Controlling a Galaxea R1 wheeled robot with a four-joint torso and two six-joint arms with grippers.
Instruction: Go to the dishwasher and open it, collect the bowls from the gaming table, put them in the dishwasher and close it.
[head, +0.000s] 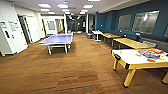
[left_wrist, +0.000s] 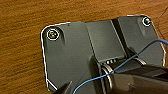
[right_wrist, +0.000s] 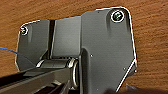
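The gaming table (head: 130, 60) stands on the right of the room, cut off at the picture's edge. Small orange bowls (head: 151, 60) sit on its white top, too blurry to count. A blue ping-pong table (head: 58, 39) stands farther back. Whether either gripper is open or closed, I cannot tell.

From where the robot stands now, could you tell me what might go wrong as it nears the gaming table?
The gaming table juts into the open floor, so its near corner and splayed legs could catch the base. Its top holds mixed bright clutter, so bowls may be hard to single out. The ping-pong table narrows the way on the other side.
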